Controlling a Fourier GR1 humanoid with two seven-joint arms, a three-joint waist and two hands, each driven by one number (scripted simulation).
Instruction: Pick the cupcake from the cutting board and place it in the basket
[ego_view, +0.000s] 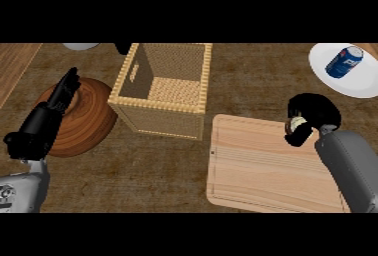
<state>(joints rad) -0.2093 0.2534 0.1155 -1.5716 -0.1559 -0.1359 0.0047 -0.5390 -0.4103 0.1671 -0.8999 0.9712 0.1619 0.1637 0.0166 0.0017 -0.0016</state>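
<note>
Gripping the cupcake (298, 123), right robot hand (314, 112) hides its orientation.

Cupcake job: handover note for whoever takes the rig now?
Right hand: curled round the cupcake over the cutting board's far right corner; whether it is lifted clear is unclear.
Left hand: open, fingers straight, resting at the view's left over the round wooden board.
Basket: left of the cutting board, nothing visible inside.
Done: grasp.
Left: carry the cupcake left to the basket, release inside.

The blue can (345, 61) bears white lettering too small to read.
</note>
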